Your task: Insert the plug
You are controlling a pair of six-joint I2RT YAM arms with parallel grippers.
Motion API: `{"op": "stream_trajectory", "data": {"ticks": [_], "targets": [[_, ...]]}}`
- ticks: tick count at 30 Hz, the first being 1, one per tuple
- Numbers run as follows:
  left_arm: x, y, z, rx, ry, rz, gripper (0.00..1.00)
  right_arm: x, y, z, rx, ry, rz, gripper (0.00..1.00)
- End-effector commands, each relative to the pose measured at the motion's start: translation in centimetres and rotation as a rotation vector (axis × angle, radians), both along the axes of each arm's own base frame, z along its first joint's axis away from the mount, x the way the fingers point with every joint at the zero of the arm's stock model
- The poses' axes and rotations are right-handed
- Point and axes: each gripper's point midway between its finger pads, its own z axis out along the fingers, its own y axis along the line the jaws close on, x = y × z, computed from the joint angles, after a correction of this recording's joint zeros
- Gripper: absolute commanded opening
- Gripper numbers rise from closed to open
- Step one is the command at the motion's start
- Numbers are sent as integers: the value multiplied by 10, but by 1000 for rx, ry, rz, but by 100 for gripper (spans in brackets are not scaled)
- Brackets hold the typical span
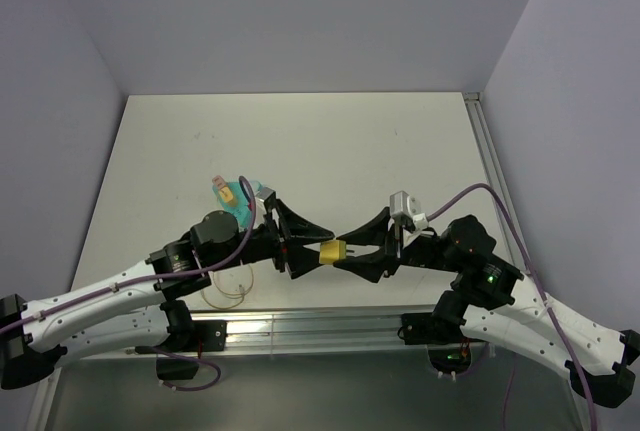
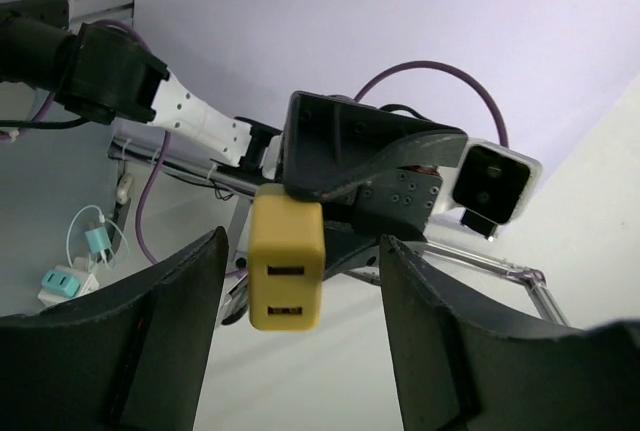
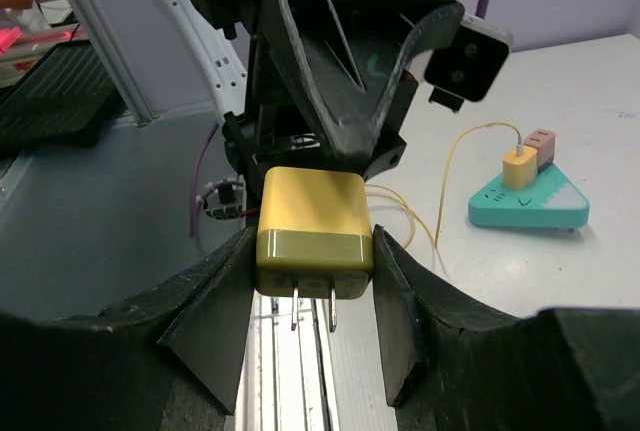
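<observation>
The bench [image 1: 300, 131] is lying mostly bare, and both arms are meeting above its near edge, which looks like a handover or a regrip rather than the insertion itself. The right end effector [image 3: 312, 241] is grasping a yellow adapter [image 3: 312, 213], its fingers pressing on both sides. The left end effector [image 2: 302, 241] is released, its jaws straddling the adapter with a gap showing on each side. I judge it is lining up to take the free end.

The teal wedge [image 3: 530, 206] is sitting on the bench at about ten o'clock from that meeting point. The plug [image 3: 518, 167] is standing on top of the wedge beside a pinkish block [image 3: 540, 143], its pale cable [image 3: 455, 166] looping away toward six o'clock. I cannot tell whether it is seated in a socket.

The right wrist view is showing two metal prongs at the adapter's six o'clock. The left wrist view is showing two slots on the opposite face instead. The overhead view is showing the prongs too, and where everything is lying.
</observation>
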Motion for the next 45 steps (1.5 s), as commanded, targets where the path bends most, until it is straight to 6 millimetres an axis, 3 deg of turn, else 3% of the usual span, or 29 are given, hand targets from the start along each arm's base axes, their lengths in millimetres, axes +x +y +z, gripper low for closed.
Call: {"op": "stream_trajectory", "data": {"ticks": [1,14,21,26,32,33,36,37,38,39,42,43,44,45], "targets": [[-9,-5,18,-59,-27,-64,66,-5,0,17,49,-55,21,0],[-16,-6,21,-77,-78,-101,64,-7,5,13,39,-54,52,0],[-20,-5,16,-82,-81,-129,39,-7,6,11,31,-50,61,0],[-21,-1,15,-78,-88,-117,33,-7,6,10,28,-45,57,0],[-23,-1,14,-65,-113,-131,11,-5,4,12,27,-50,41,0],[-24,-1,15,-67,-121,-135,0,-4,4,12,25,-46,33,0],[-26,-2,17,-59,-170,-148,0,2,4,11,25,-19,-4,0],[-26,-2,19,-58,-197,-145,0,5,4,12,26,-7,-22,6],[-25,-1,19,-47,-252,-141,0,7,4,12,25,1,-27,19],[-21,0,22,-44,-284,-114,0,7,4,13,31,20,-33,42],[-7,10,18,35,-393,-20,0,9,2,17,47,44,-52,66],[-3,17,16,67,-458,16,0,11,1,19,55,55,-66,80],[2,22,7,123,-466,37,0,10,-2,21,67,64,-71,84],[6,26,3,151,-492,64,0,9,-3,23,76,69,-74,96]]}}
